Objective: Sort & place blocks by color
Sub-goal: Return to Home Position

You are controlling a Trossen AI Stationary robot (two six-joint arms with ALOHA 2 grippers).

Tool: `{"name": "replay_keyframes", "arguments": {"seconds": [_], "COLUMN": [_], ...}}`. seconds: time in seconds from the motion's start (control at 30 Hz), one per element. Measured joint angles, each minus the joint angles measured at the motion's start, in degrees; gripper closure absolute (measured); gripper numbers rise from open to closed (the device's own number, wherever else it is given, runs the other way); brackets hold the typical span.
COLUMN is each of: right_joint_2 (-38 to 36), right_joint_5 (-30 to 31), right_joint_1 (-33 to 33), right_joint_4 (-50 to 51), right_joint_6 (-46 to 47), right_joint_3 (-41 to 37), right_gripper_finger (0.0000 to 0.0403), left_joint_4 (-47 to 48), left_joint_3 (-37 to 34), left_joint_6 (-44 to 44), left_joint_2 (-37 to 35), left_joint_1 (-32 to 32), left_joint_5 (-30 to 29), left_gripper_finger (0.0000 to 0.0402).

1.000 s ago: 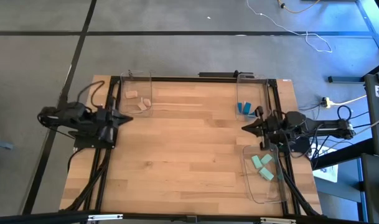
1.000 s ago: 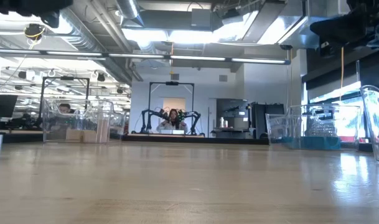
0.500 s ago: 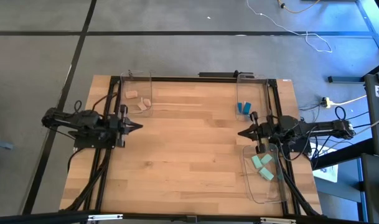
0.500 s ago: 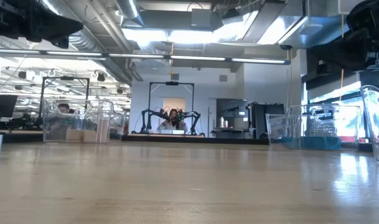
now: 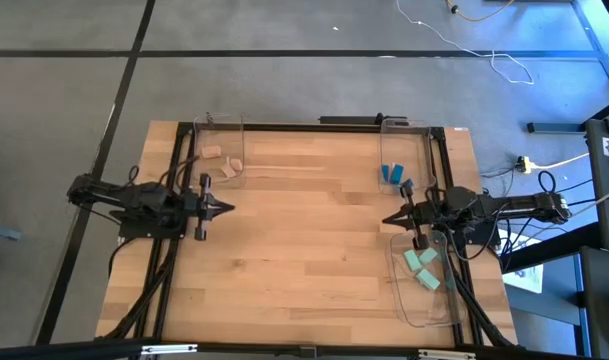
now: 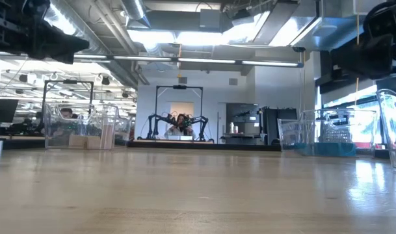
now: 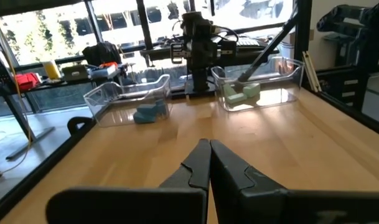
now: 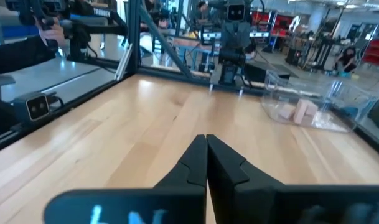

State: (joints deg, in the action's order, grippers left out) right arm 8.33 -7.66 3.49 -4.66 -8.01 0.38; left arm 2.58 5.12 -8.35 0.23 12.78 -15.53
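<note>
tan blocks (image 5: 229, 168), blue blocks (image 5: 390, 173), mint blocks (image 5: 421, 264), in separate trays (image 5: 424, 306)

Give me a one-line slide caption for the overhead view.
Tan blocks, blue blocks and mint blocks sit in separate clear trays; left gripper and right gripper, both shut, face each other.

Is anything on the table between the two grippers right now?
Nothing. In the high view, the stretch of table between the left gripper and the right gripper is bare wood. Both wrist views show the same.
</note>
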Motion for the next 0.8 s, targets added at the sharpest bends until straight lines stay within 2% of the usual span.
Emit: {"name": "replay_keyframes", "arguments": {"seconds": [0.23, 0.43, 0.57, 0.7, 0.8], "right_joint_2": [0.0, 0.1, 0.2, 1.2, 2.1], "right_joint_5": [-0.3, -7.5, -9.2, -13.8, -14.5], "right_joint_1": [0.0, 0.0, 0.0, 0.1, 0.1], "right_joint_4": [2.3, 1.2, 1.0, 0.5, 0.5], "right_joint_6": [3.2, 6.1, 6.4, 7.9, 10.7], "right_joint_3": [0.0, 0.0, 0.0, 0.0, 0.0], "right_gripper_finger": [0.0403, 0.0403, 0.0403, 0.0403, 0.0401], "left_joint_4": [-6.1, -7.7, -6.8, -6.4, -6.4], "left_joint_3": [-4.7, -4.7, -4.7, -4.7, -4.7], "left_joint_6": [2.9, 3.3, 1.5, 1.8, 1.8], "left_joint_2": [0.0, 0.1, 0.1, 0.1, 0.1], "left_joint_1": [0.0, 0.0, 0.0, 0.0, 0.0], "left_joint_5": [-0.2, -0.6, -2.9, -3.0, -3.0], "left_gripper_finger": [0.0402, 0.0401, 0.0397, 0.0392, 0.0388]}}
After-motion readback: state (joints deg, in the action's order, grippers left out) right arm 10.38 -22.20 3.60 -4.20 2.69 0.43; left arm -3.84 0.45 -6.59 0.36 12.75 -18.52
